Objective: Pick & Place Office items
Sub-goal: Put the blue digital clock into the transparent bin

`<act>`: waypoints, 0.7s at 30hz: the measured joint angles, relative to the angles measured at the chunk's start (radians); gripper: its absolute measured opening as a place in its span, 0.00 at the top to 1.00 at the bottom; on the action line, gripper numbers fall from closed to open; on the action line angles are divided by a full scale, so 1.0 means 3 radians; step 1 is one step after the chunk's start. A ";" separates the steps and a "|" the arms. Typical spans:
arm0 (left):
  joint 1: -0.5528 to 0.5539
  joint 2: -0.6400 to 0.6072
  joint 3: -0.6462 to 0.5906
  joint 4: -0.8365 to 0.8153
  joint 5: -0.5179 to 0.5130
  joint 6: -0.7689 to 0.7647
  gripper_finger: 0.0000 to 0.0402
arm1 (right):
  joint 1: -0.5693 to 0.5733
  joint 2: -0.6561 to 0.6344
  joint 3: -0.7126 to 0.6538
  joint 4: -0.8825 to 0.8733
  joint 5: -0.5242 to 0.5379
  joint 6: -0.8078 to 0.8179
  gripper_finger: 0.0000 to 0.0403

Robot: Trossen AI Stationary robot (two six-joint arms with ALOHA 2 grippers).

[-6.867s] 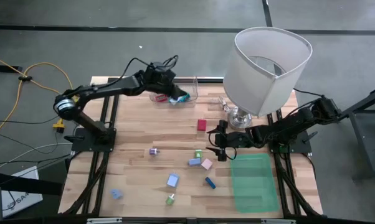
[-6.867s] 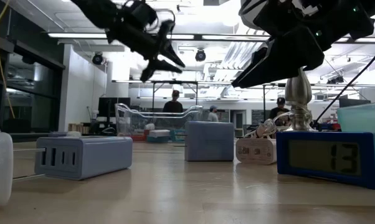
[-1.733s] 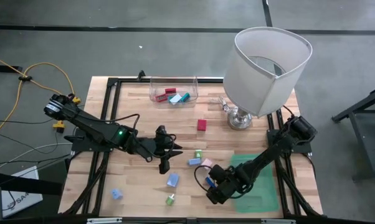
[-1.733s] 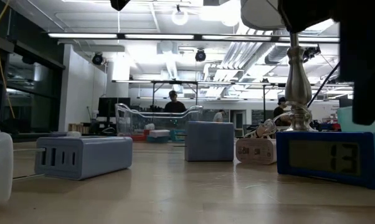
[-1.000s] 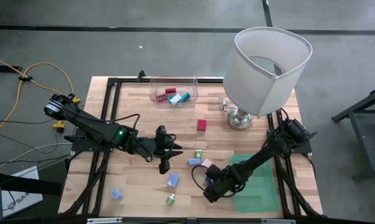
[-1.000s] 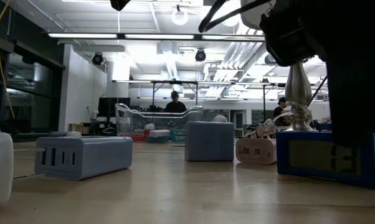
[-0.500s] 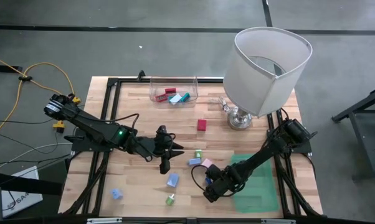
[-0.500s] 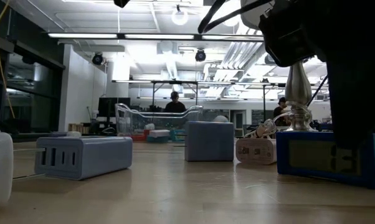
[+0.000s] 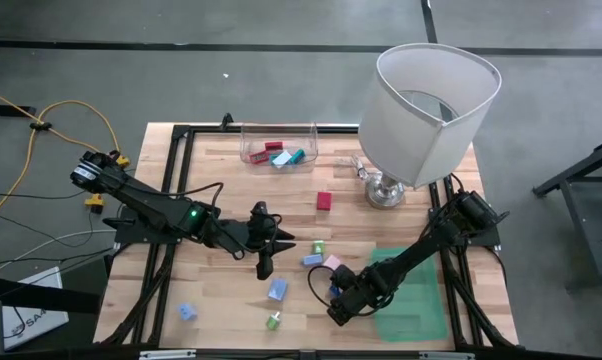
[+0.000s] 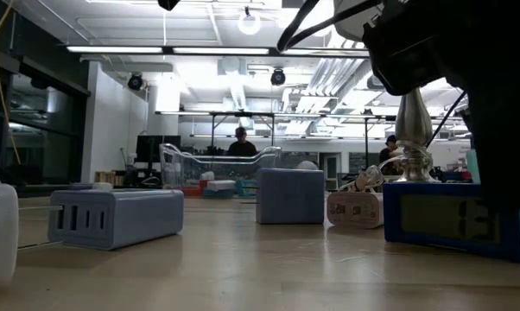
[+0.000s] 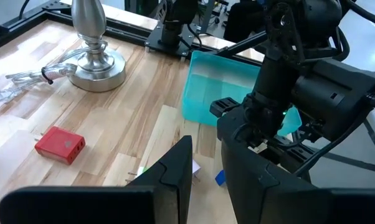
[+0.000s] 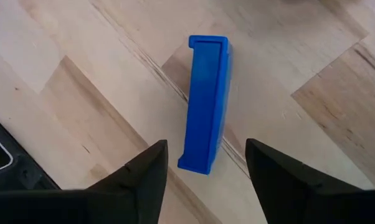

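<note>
A small blue block [image 12: 206, 102] stands upright on the wooden table [image 9: 221, 290]; in the low view it shows as a blue block [image 10: 433, 220] with a display. My right gripper [image 12: 206, 163] points down over it, open, one finger on each side with a gap to each. Near the table's middle, my left gripper [image 9: 265, 262] hovers slightly open and holds nothing I can see. Other office items lie loose: a red one [image 9: 324, 201], a green one [image 9: 319, 247], a pink one [image 9: 332, 263] and light blue ones [image 9: 277, 290].
A clear bin [image 9: 278, 145] at the far edge holds red and teal pieces. A green tray [image 9: 411, 290] lies right of my right gripper. The big white lamp [image 9: 426, 100] stands at the far right. More pieces [image 9: 187, 312] lie near the front edge.
My right gripper stays over the blue block. In the low view, its dark finger in front of the block has drawn a little toward the table's right, uncovering more of the display.
</note>
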 joint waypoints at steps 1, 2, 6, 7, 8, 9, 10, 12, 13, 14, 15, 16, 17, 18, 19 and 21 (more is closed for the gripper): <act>0.0001 0.0000 0.0000 0.0000 0.0001 0.0001 0.79 | 0.0000 -0.0001 0.0000 -0.0015 0.0000 0.0000 0.50; 0.0001 0.0000 0.0000 0.0000 -0.0001 0.0001 0.79 | 0.0000 -0.0001 0.0000 -0.0035 -0.0001 0.0000 0.50; 0.0001 0.0000 0.0000 0.0000 0.0000 0.0000 0.79 | 0.0001 -0.0015 0.0000 -0.0084 0.0001 0.0000 0.50; 0.0000 0.0000 0.0000 0.0000 -0.0001 0.0000 0.79 | 0.0001 -0.0027 0.0000 -0.0086 0.0003 0.0000 0.50; 0.0001 0.0000 0.0000 0.0000 0.0000 0.0000 0.79 | 0.0001 -0.0033 0.0000 -0.0079 0.0006 0.0000 0.50; 0.0000 0.0000 0.0000 0.0000 0.0000 0.0001 0.79 | 0.0000 -0.0034 0.0000 -0.0075 0.0006 0.0000 0.50; 0.0000 0.0000 0.0000 0.0000 0.0000 0.0000 0.79 | 0.0000 -0.0033 0.0005 -0.0088 0.0006 0.0000 0.50; 0.0000 0.0000 0.0000 0.0000 -0.0001 0.0000 0.79 | 0.0000 -0.0031 0.0047 -0.0161 0.0015 -0.0003 0.50; 0.0001 0.0000 0.0000 0.0000 0.0001 0.0000 0.79 | 0.0000 -0.0031 0.0076 -0.0166 0.0018 -0.0014 0.50; 0.0001 -0.0001 0.0000 0.0000 0.0001 0.0001 0.79 | 0.0000 -0.0031 0.0098 -0.0166 0.0029 -0.0032 0.50; 0.0000 -0.0001 0.0000 0.0000 -0.0001 0.0001 0.79 | 0.0000 -0.0031 0.0117 -0.0179 0.0035 -0.0058 0.50; 0.0000 -0.0001 0.0000 0.0000 0.0000 0.0001 0.79 | 0.0000 -0.0031 0.0132 -0.0195 0.0053 -0.0081 0.50; 0.0001 -0.0001 0.0000 0.0000 -0.0001 0.0001 0.79 | -0.0001 -0.0031 0.0141 -0.0204 0.0070 -0.0089 0.50; 0.0001 -0.0001 0.0000 0.0000 -0.0001 0.0001 0.79 | -0.0006 -0.0031 0.0153 -0.0202 0.0081 -0.0091 0.50; 0.0001 -0.0001 0.0000 0.0000 0.0000 0.0000 0.79 | -0.0013 -0.0031 0.0157 -0.0193 0.0090 -0.0092 0.50; 0.0001 -0.0001 0.0000 0.0000 0.0000 0.0001 0.79 | -0.0017 -0.0031 0.0158 -0.0224 0.0090 -0.0092 0.50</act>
